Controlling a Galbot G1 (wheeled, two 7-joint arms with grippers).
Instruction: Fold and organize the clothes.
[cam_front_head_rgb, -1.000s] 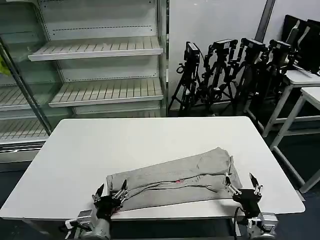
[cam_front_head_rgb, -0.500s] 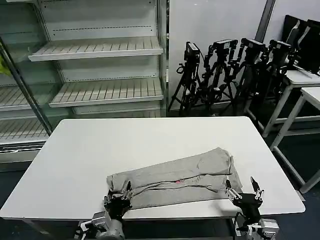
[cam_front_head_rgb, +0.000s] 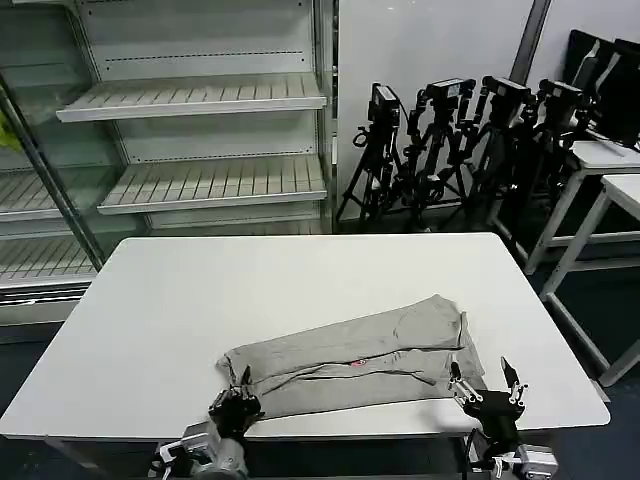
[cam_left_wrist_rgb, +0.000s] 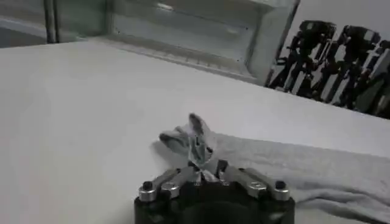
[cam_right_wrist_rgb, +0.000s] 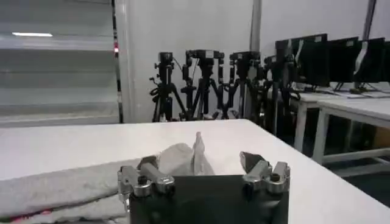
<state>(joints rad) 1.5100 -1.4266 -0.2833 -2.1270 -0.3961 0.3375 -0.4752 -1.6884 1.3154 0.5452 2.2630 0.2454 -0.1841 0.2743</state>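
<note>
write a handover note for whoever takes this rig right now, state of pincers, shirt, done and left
Left pincer: shut on the shirt's near-left corner, at the table's front edge.
Right pincer: open, just off the shirt's near-right end, holding nothing.
Shirt: lies as a long narrow band, slanting across the front of the table.
Done: sides folded in lengthwise.
Left: fold the band across its length and set it tidy.

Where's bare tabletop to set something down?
Free: the whole far half of the table behind the T-shirt, plus the left side beside it. Crowded: the near edge, where the left gripper pinches the shirt's corner and the right gripper waits open.
</note>
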